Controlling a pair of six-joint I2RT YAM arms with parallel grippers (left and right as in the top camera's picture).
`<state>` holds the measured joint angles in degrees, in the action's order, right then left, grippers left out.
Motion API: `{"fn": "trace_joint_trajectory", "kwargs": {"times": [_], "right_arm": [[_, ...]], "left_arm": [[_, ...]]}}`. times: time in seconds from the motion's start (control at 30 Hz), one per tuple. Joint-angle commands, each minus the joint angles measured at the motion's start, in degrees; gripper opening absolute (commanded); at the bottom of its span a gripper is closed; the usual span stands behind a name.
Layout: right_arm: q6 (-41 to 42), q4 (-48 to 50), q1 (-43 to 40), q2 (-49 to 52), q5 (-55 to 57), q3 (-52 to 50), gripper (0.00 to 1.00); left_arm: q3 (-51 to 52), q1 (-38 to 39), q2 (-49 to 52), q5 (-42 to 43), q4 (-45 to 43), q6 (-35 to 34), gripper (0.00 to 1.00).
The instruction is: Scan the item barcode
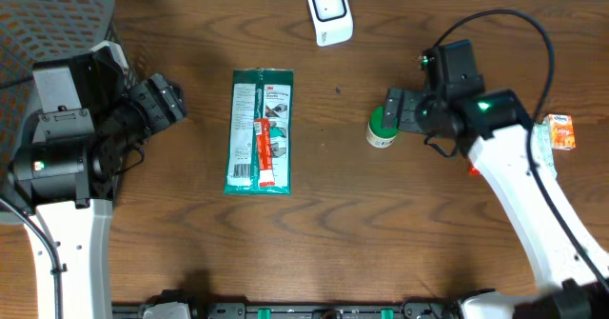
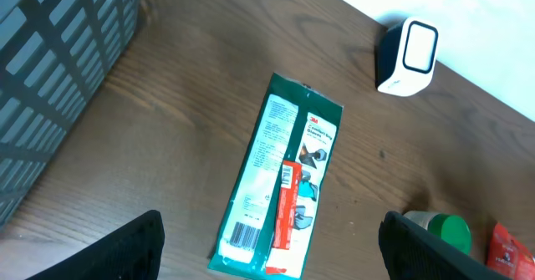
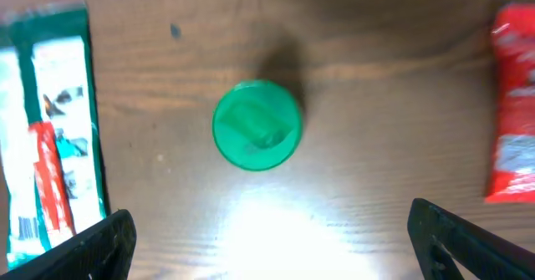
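The overhead view looks straight down on the wooden table (image 1: 333, 243) from far enough off to take in both arms, the white scanner (image 1: 329, 12) at the far edge and the green packet (image 1: 260, 132). The left wrist view looks slantwise across the table from above on the left, and shares that packet and scanner with the overhead. The right wrist view faces straight down, close above the green-lidded container (image 3: 256, 125). It is somewhat blurred, though the packet's edge seems to show at its left.
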<state>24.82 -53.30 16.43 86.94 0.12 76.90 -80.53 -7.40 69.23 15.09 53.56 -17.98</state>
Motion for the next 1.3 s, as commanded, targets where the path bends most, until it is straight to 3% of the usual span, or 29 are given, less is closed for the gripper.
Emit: {"fn": "trace_joint_trajectory", "kwargs": {"times": [0.0, 0.13, 0.2, 0.27, 0.67, 0.87, 1.07, 1.27], "right_arm": [[0.4, 1.1, 0.2, 4.9, -3.7, 0.7, 0.99], [0.4, 2.3, 0.5, 8.2, -3.5, 0.6, 0.99], [0.9, 2.4, 0.5, 9.9, -3.5, 0.6, 0.88], [3.1, 2.8, 0.5, 11.6, -3.5, 0.6, 0.85], [6.6, 8.4, 0.5, 20.8, -3.5, 0.6, 0.83], [6.7, 9.4, 0.5, 20.9, -3.4, 0.6, 0.73], [3.5, 9.2, 0.6, 20.9, -3.4, 0.6, 0.61], [-6.8, 6.8, 1.0, 20.9, -3.5, 0.6, 0.62]], "left_arm": [[-0.2, -0.3, 0.0, 0.2, 0.0, 0.4, 0.82], [-0.2, -0.3, 0.0, 0.2, 0.0, 0.4, 0.82], [-0.2, -0.3, 0.0, 0.2, 0.0, 0.4, 0.82], [-0.2, -0.3, 0.0, 0.2, 0.0, 0.4, 0.82], [-0.2, -0.3, 0.0, 0.2, 0.0, 0.4, 0.82], [-0.2, -0.3, 0.0, 0.2, 0.0, 0.4, 0.83], [-0.2, -0.3, 0.0, 0.2, 0.0, 0.4, 0.82], [-0.2, -0.3, 0.0, 0.2, 0.0, 0.4, 0.82]]}}
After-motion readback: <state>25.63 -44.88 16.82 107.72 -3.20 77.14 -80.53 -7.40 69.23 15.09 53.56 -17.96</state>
